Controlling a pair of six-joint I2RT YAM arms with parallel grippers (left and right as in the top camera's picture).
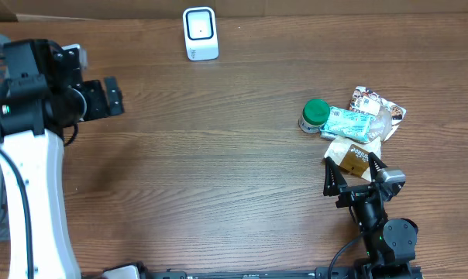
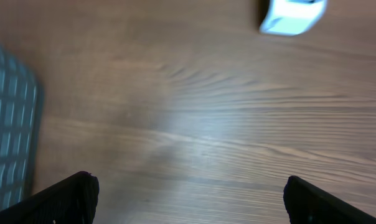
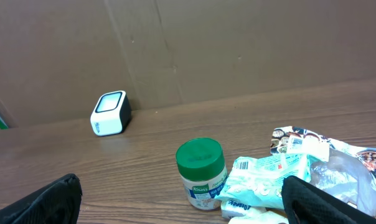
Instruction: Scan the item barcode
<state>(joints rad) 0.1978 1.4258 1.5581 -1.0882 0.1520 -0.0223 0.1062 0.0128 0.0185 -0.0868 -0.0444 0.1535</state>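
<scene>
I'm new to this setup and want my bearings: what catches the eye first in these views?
A heap of small grocery items lies on the right of the table, a green-lidded jar at its edge, with the open right gripper close by it. A white scanner stands alone at the far edge.

Lighting: even, bright, from overhead. Pale glare patch on worktop in left wrist view, which is blurred throughout. Overhead and right wrist views sharp; shadows soft.
</scene>
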